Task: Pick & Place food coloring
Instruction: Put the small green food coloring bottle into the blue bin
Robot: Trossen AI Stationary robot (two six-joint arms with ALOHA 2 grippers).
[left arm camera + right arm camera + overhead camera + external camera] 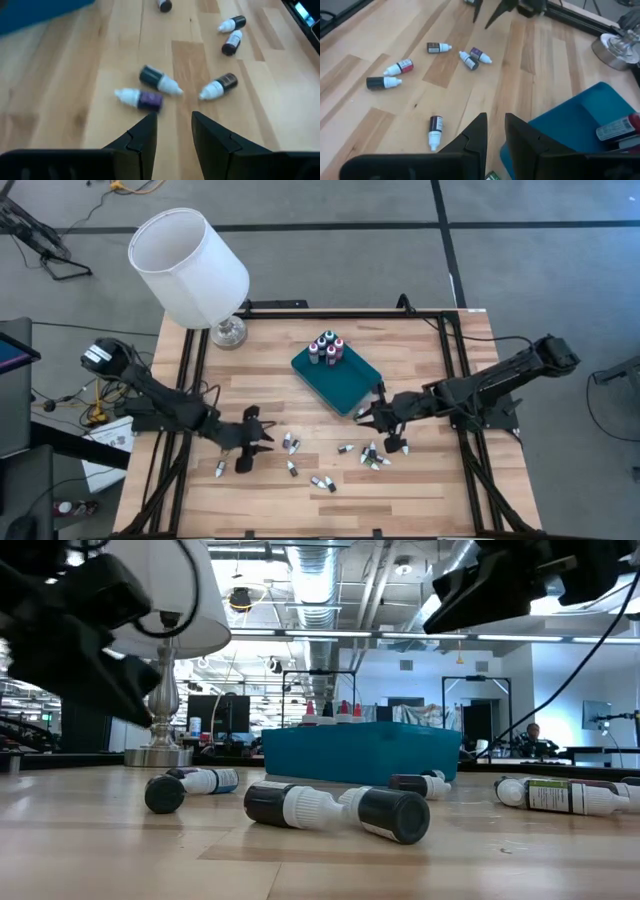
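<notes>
Food coloring bottles lie on their sides across the near half of the wooden table: a pair [290, 444], singles [220, 470] [322, 483] and a cluster [373, 457]. Several more stand upright [327, 348] in the far corner of the teal tray [348, 388]. My left gripper [258, 442] hovers open just left of the pair. In its wrist view [174, 120] a purple bottle [140, 98] and a dark one [159, 80] lie just past its fingertips. My right gripper [368, 414] hangs by the tray's near corner, shut to a narrow slit [495, 120] with nothing between its fingers.
A white-shaded lamp [190, 265] stands on its silver base [228, 332] at the table's far left corner. Black frame rails [455, 350] run along the table's left, right and far sides. Bare wood lies between the lamp and the tray.
</notes>
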